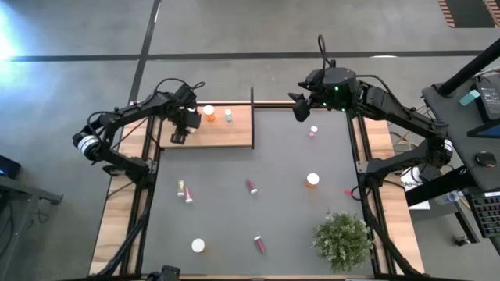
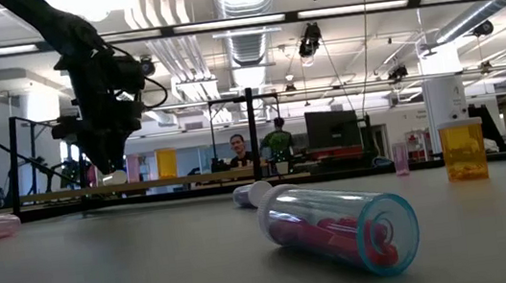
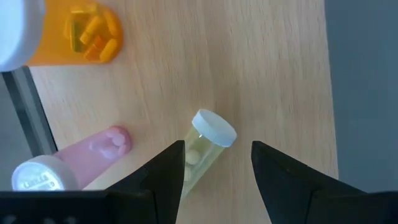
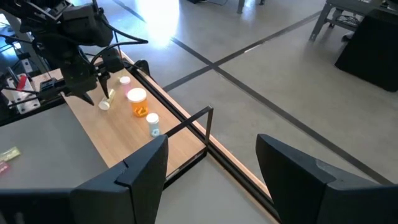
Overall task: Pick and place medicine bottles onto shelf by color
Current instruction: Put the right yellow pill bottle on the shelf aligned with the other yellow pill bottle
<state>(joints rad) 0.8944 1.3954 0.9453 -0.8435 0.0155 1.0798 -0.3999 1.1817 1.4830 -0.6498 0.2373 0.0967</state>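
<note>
My left gripper [image 1: 180, 134] points steeply down over the light-wood shelf [image 1: 226, 129], part open over a yellow-green medicine bottle [image 3: 200, 152] with a white cap. On the shelf an orange bottle [image 1: 208, 114] and a small pale bottle [image 1: 228, 115] stand upright, and a pink bottle [image 3: 87, 155] stands beside the gripper. My right gripper [image 1: 299, 109] hangs open, high over the table's far side, holding nothing. Other bottles lie scattered on the dark tabletop. My left gripper does not yet hold the yellow-green bottle. The body lies below one finger [image 3: 165, 171]; the gripper hides the rest of it. The fingers come from above. The bottle lies on its side on the shelf.
A black frame post [image 1: 252, 117] stands at the shelf's right end. On the table lie pink bottles [image 1: 251, 186] [image 1: 259, 244] [image 1: 313, 131], an orange one [image 1: 312, 180], a white-capped one [image 1: 198, 245] and one at the left [image 1: 184, 190]. A bushy plant [image 1: 342, 238] stands at the near right.
</note>
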